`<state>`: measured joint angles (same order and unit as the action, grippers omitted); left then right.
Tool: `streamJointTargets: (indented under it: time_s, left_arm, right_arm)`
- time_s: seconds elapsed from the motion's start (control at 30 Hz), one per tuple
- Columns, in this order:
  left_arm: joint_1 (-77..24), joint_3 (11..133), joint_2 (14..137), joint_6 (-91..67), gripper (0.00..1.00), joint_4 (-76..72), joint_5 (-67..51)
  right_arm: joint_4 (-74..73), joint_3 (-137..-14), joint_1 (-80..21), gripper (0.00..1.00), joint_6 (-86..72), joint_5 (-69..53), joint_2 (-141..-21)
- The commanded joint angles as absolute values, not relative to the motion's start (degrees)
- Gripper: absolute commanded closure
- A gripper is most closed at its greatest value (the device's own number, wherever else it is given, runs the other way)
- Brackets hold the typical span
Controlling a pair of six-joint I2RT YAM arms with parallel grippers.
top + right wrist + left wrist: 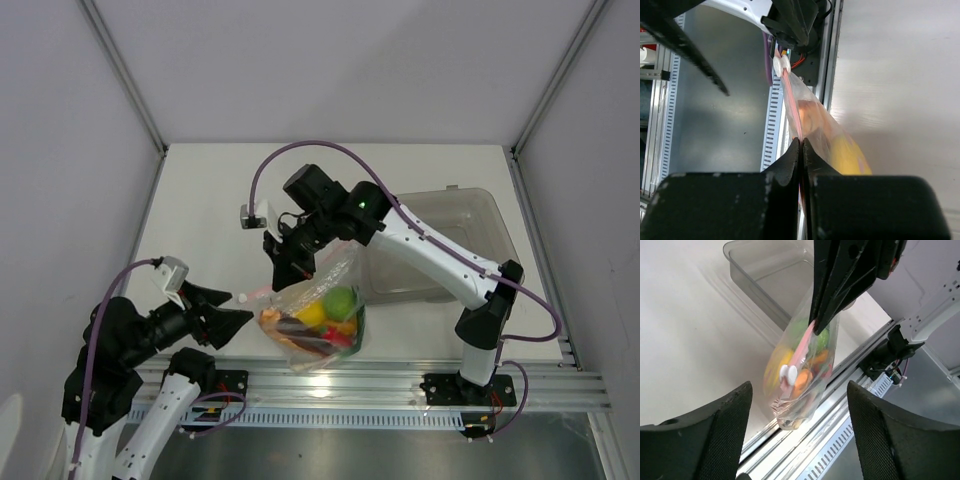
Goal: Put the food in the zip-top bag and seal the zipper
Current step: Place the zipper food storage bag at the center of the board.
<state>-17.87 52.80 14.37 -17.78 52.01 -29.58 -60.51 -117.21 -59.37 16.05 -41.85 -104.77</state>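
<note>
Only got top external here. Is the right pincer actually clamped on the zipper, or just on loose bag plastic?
Observer: On the zipper. Right wrist view shows the right pincer shut with the pink strip running in between its fingers.
Operator: Left pincer holding anything?
Observer: No. Left wrist view: left pincer open, nothing between its fingers; the zip-top bag is out ahead, held by the right pincer.
Operator: Strip end?
Observer: A white tab sits there, clear of both pincers.
</note>
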Motion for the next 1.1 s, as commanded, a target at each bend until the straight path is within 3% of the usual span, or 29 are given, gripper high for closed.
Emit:
streamJointTargets:
  time_s: [0.0, 0.03, 0.07, 0.43, 1.07]
  left_arm:
    - [-18.0, 55.4, 13.8, -17.3, 0.21, 50.7, -28.4]
    - [-18.0, 55.7, 13.9, -17.4, 0.14, 50.9, -27.5]
    - [-18.0, 56.2, 14.0, -17.4, 0.01, 51.0, -26.2]
    - [-18.0, 60.2, 11.8, -22.9, 0.01, 52.4, 2.9]
    - [-18.0, 57.9, 11.0, -22.1, 0.01, 48.3, 1.2]
  right_arm:
    - [-61.1, -118.4, -59.0, 1.0, 15.6, -41.5, -103.4]
    - [-61.2, -118.9, -59.0, 1.0, 15.4, -41.5, -104.0]
    - [-61.2, -119.4, -59.0, 1.0, 15.4, -41.4, -104.3]
    - [-54.8, -123.7, -55.7, 1.0, 12.0, -43.6, -109.9]
    - [-35.5, -139.2, -45.7, 1.0, 0.9, -56.2, -133.5]
